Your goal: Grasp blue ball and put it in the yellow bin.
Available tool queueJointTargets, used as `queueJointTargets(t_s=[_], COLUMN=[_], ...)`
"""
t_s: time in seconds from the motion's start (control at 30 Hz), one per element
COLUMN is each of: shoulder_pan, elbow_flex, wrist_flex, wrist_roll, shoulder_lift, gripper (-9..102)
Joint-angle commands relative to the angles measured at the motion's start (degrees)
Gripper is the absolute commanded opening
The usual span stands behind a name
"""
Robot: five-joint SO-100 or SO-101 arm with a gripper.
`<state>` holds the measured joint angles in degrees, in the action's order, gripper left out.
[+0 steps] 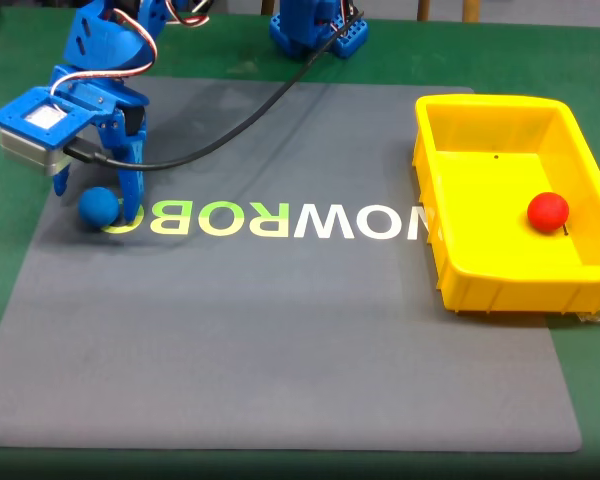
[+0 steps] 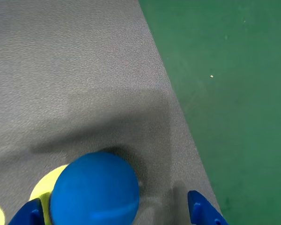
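The arm is built of bright-blue, matte plastic parts with blocky, faceted shells. Its two-finger blue plastic gripper [image 1: 95,208] ends in narrow, tapering fingers [image 1: 131,196] with flat faces. On the wrist sits a small boxy camera module [image 1: 38,130] with a blue frame around a white square face and a grey metallic side. A thick black cable [image 1: 242,118] leaves this module and curves back to the blue rectangular plastic base [image 1: 318,28]. Thin red and white wires [image 1: 166,17] loop over the upper segment. In the wrist view, 2 blue fingertips [image 2: 203,212] show as angular wedges at the lower edge.
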<state>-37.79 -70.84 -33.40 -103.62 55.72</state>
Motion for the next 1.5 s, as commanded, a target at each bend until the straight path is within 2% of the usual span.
queueJointTargets(t_s=[0.0, 0.5, 0.57, 0.67, 1.17, 1.47], shoulder_pan=[0.44, 1.93, 2.02, 2.2, 2.64, 5.54], elbow_flex=[4.13, 5.71, 5.71, 5.71, 5.71, 5.19], wrist_flex=[-0.09, -0.09, -0.09, -0.26, -0.53, -1.41], wrist_roll=[1.67, 3.96, 3.96, 3.96, 4.66, 6.24], shoulder_lift=[0.79, -1.76, -1.93, -2.2, -2.37, 4.04], gripper=[35, 30, 24, 0, 0, 0])
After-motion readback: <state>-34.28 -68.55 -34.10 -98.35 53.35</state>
